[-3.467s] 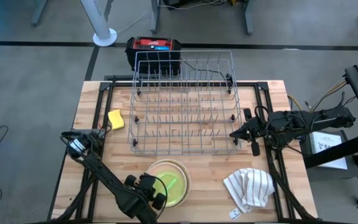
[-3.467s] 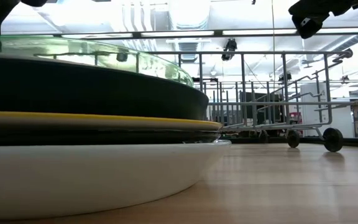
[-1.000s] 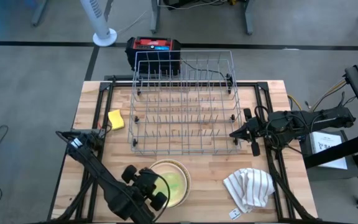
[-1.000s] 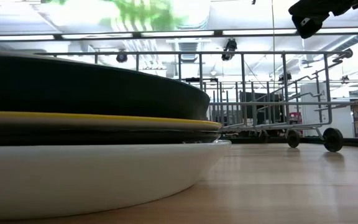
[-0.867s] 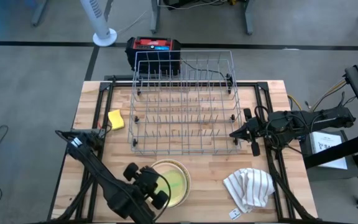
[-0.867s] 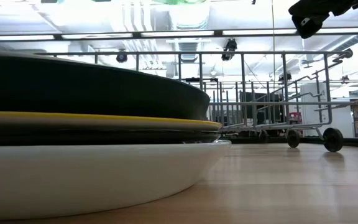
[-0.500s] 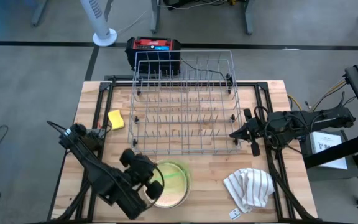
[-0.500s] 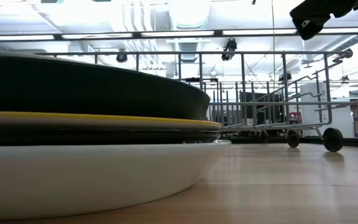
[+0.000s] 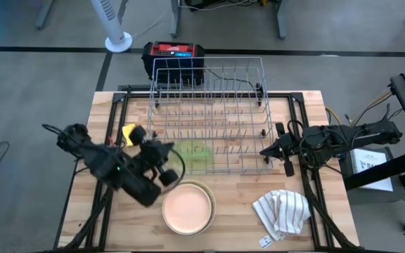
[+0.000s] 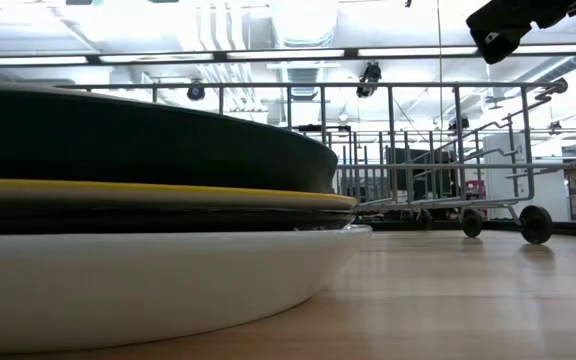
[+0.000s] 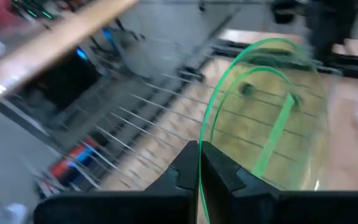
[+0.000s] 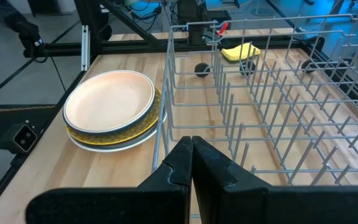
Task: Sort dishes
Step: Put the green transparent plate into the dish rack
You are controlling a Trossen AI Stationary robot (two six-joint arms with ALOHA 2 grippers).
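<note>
No writing reads; left gripper jaws clamp the green plate, right gripper jaws together.

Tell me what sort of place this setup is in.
Most likely a robotics lab or workshop, not a kitchen. The wire dish rack and stack of dishes sit on a wooden bench with black metal framing, on a bare grey floor, with a pedestal fan and ceiling strip lights nearby.

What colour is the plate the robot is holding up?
See-through lime green plate, pinched by the left pincer; the left wrist view shows it best.
</note>
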